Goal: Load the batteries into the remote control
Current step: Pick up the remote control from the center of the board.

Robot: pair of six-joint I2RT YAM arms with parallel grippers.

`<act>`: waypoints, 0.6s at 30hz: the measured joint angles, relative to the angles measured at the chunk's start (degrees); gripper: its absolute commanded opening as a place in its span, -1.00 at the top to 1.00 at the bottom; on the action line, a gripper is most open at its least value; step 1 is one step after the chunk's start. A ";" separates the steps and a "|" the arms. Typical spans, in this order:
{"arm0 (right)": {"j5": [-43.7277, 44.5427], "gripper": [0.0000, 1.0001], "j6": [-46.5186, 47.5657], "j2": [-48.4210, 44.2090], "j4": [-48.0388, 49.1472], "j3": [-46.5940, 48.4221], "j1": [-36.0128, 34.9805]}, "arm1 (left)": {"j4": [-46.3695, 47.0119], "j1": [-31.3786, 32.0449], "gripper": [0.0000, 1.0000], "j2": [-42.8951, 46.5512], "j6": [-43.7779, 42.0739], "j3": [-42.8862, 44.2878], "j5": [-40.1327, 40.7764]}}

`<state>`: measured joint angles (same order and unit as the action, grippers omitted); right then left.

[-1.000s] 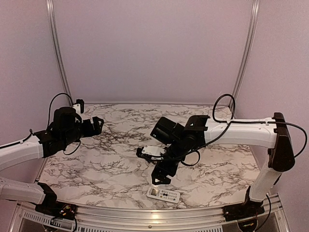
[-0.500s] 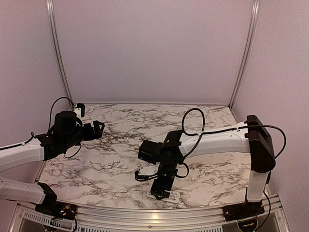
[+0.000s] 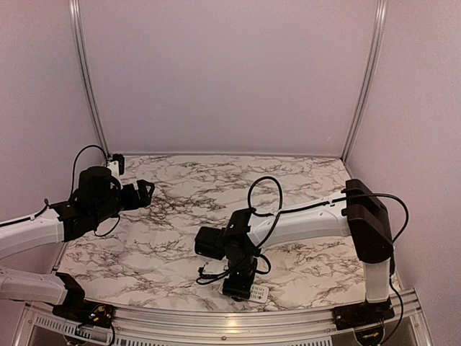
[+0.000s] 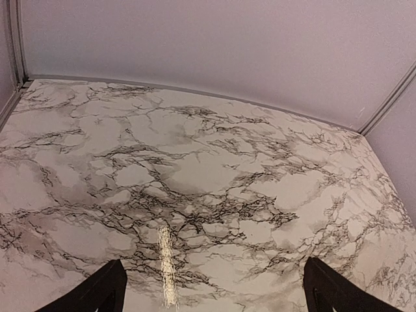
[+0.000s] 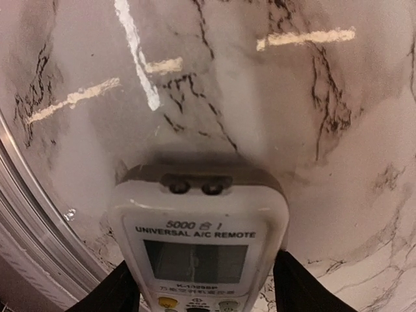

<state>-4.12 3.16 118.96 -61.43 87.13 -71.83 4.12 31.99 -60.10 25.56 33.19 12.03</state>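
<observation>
Marble-patterned, veined in grey and black, the counter carries one remote control and no more than that. It lies flat and face up at the near edge, right of the middle and close to the metal rim, its dark grey screen and printed label showing in the right wrist view.

Two arms reach over the counter, each with one gripper. The right gripper is down over the remote, one dark finger close against each long side. The gripper has narrowed to about the remote's width, but whether it is already squeezing cannot be told. The left gripper hovers over the far left of the counter, spread fully wide and holding nothing.

A second ago the right arm was higher and further back, over the middle of the counter, and the remote lay in plain sight from above. Now the arm has swung down and nearer, hiding all but one end of the remote. The remote itself has not moved, and the left arm has hardly shifted.
</observation>
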 measured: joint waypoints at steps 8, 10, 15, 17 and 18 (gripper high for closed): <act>2.34 0.26 -0.20 0.90 -0.61 1.14 -0.07 | -0.09 0.00 -0.98 1.46 0.00 -0.02 0.90; 2.56 0.31 -0.15 0.90 -0.57 1.38 -0.07 | -0.09 0.00 -0.98 2.38 0.02 -0.09 1.14; 0.63 0.40 -0.09 -0.09 0.87 3.58 0.76 | 0.48 0.00 -0.98 5.09 0.02 -0.72 0.98; -1.14 0.41 -0.11 -2.05 2.40 4.61 1.86 | 1.22 0.00 -0.98 5.97 -0.09 -0.81 0.52; -2.23 0.41 -0.13 -3.45 3.39 5.11 2.78 | 1.55 0.00 -0.98 6.32 -0.24 -0.81 0.39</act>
<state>-6.35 3.03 115.50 -58.04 92.25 -69.06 5.67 31.99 -53.78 25.32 32.38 12.43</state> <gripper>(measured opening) 0.495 0.989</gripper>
